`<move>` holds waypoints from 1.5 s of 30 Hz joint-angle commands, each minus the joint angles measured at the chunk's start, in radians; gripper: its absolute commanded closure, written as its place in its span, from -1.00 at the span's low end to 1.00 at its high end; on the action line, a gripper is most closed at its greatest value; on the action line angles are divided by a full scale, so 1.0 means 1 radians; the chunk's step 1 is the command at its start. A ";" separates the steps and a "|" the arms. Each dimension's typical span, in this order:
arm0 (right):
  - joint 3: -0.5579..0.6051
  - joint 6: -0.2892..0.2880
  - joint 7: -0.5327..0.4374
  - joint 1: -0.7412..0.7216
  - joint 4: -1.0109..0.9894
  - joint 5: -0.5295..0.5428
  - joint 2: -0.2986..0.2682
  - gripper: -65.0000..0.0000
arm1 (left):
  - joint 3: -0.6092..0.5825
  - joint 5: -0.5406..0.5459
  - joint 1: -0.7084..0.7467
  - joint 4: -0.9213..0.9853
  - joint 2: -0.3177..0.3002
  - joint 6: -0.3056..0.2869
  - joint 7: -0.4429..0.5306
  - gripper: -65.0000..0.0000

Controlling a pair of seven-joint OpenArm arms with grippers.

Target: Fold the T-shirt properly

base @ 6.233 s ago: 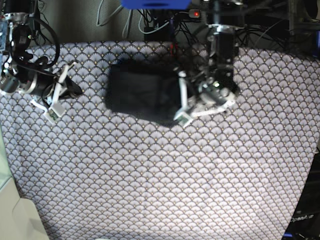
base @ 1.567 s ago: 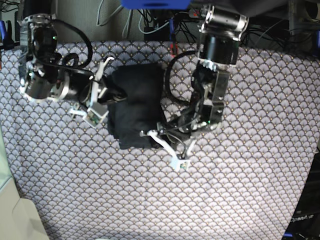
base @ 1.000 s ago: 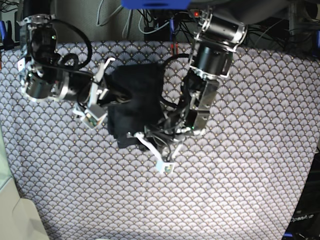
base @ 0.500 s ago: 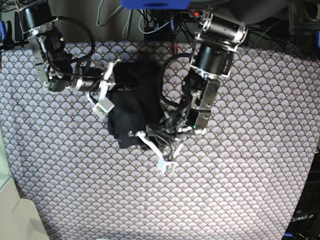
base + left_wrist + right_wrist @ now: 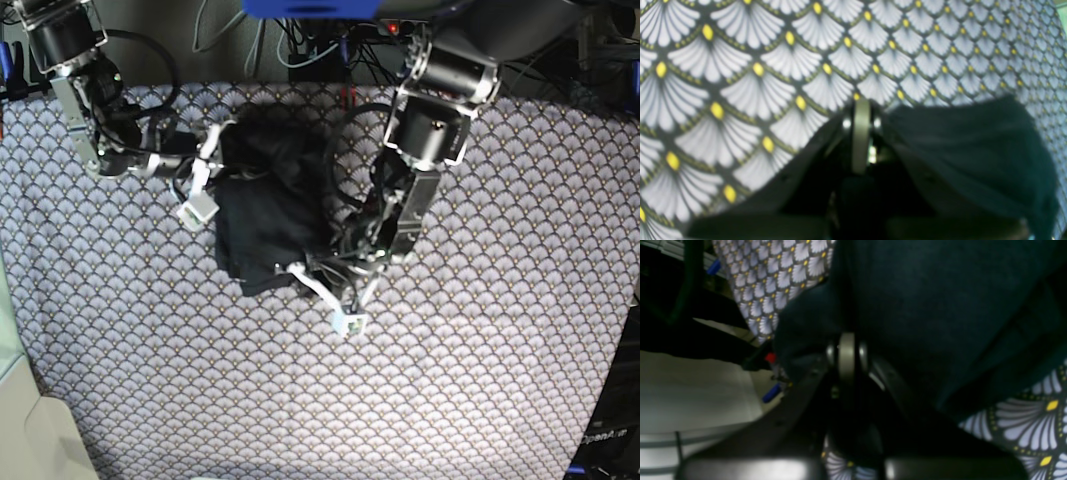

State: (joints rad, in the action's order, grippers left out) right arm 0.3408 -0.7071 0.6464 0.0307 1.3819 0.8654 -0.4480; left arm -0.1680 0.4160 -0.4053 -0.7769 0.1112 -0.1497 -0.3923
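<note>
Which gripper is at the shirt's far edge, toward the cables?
The right gripper, on the base view's left, sits at the T-shirt's far corner; the left gripper is at the near edge.

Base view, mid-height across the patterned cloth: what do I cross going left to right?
Right arm's gripper at the shirt's left edge → folded plain black cloth T-shirt → left arm's gripper at its lower right corner → bare grey scallop-print tablecloth.

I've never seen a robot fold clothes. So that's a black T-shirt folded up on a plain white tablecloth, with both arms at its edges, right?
Not quite: the tablecloth is not plain white but patterned with grey scallops, as the base view shows. The black T-shirt is folded, with the left gripper and right gripper at its edges.
</note>
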 commanded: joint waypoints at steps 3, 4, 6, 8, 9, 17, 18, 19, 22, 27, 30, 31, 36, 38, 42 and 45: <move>-0.006 0.009 0.040 0.002 0.003 -0.110 0.004 0.97 | -0.040 0.013 -0.028 0.006 0.008 -0.006 0.033 1.00; -0.006 0.009 0.042 0.004 0.003 -0.119 0.005 0.97 | -0.044 0.013 -0.028 0.006 0.008 -0.006 0.033 1.00; -0.006 0.009 0.042 0.004 0.014 -0.119 0.005 0.97 | -0.044 0.013 -0.028 -0.019 0.009 -0.006 0.025 1.00; -0.006 0.009 0.043 0.005 0.038 -0.124 0.001 0.97 | -0.044 0.013 -0.024 -0.065 0.009 -0.006 0.023 1.00; -0.006 0.009 0.043 0.005 0.055 -0.124 -0.008 0.98 | -0.044 0.013 -0.022 -0.088 0.009 -0.006 0.022 1.00; -0.012 0.009 0.099 0.025 0.221 -0.124 -0.045 0.98 | -0.037 0.014 -0.008 -0.306 0.003 0.002 -0.144 1.00; -0.013 0.009 0.105 0.028 0.247 -0.124 -0.047 0.98 | -0.037 0.014 -0.001 -0.336 0.000 0.003 -0.156 1.00; -0.015 0.009 0.114 0.035 0.282 -0.124 -0.054 0.98 | -0.029 0.013 0.013 -0.375 -0.015 0.005 -0.175 1.00; -0.030 0.009 0.152 0.058 0.397 -0.122 -0.071 0.98 | 0.037 0.013 0.059 -0.519 -0.046 0.005 -0.251 1.00; -0.187 0.009 0.226 0.139 0.548 -0.122 -0.070 0.98 | 0.218 0.013 0.151 -0.804 -0.095 -0.003 -0.439 1.00; -0.299 0.009 0.266 0.193 0.575 -0.122 -0.068 0.98 | 0.308 0.013 0.228 -0.956 -0.143 -0.004 -0.552 1.00; -0.348 0.009 0.277 0.226 0.575 -0.122 -0.068 0.98 | 0.328 0.013 0.257 -1.011 -0.163 -0.004 -0.587 1.00; -0.559 0.009 0.238 0.421 0.578 -0.124 -0.071 0.98 | 0.390 0.013 0.437 -1.237 -0.253 -0.004 -0.713 1.00; -0.648 0.009 0.235 0.496 0.578 -0.125 -0.073 0.98 | 0.410 0.013 0.512 -1.249 -0.279 -0.004 -0.724 1.00; -0.802 0.009 0.223 0.650 0.572 -0.136 -0.068 0.98 | 0.462 0.013 0.659 -1.246 -0.311 -0.004 -0.721 1.00; -0.862 0.009 0.183 0.730 0.572 -0.242 -0.024 0.98 | 0.496 0.013 0.741 -1.246 -0.321 -0.004 -0.719 1.00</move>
State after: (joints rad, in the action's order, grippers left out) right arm -0.5179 -0.6930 0.8501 0.7593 1.9408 0.5911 -0.4603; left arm 0.3233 0.4183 0.3470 -2.0045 -0.2012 -0.1532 -1.1301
